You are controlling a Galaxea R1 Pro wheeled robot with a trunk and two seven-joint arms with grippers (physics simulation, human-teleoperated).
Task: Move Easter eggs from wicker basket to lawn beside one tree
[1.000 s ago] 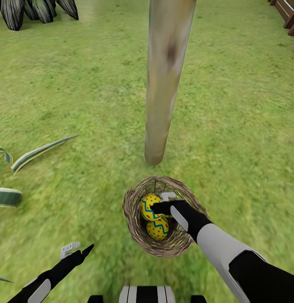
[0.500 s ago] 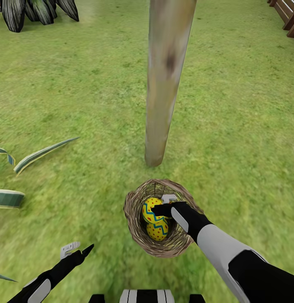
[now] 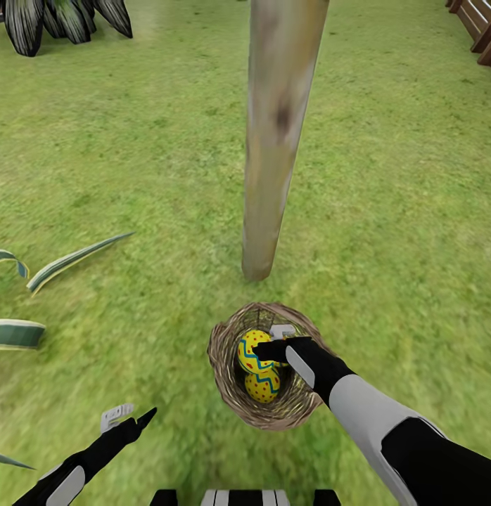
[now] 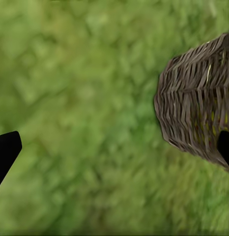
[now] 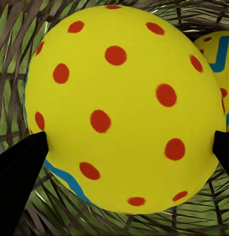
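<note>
The wicker basket (image 3: 228, 383) stands on the lawn (image 3: 133, 176) just in front of the pale tree (image 3: 273, 154) trunk. Three yellow Easter eggs lie in it, an upper egg (image 3: 248, 353), a lower egg (image 3: 263, 385) and one mostly hidden under my right gripper. My right gripper (image 3: 270, 339) reaches into the basket and is shut on the upper egg. In the right wrist view that red-dotted egg (image 5: 119, 98) sits between both fingertips of the right gripper (image 5: 127, 152), with another egg (image 5: 220, 54) beside it. My left gripper (image 3: 131, 416) hangs open over grass left of the basket; the left wrist view shows the basket (image 4: 193, 108) wall ahead of the left gripper (image 4: 114, 150).
Striped-leaf plants (image 3: 55, 17) grow at the far left. Long striped leaves (image 3: 69, 256) reach in from the left edge. A brown wooden structure (image 3: 481, 28) stands at the far right corner. Open grass lies on both sides of the trunk.
The whole view has slid slightly, so basket and trunk base sit a little lower in the picture. The right gripper stays shut on the upper egg. The left arm has not moved.
</note>
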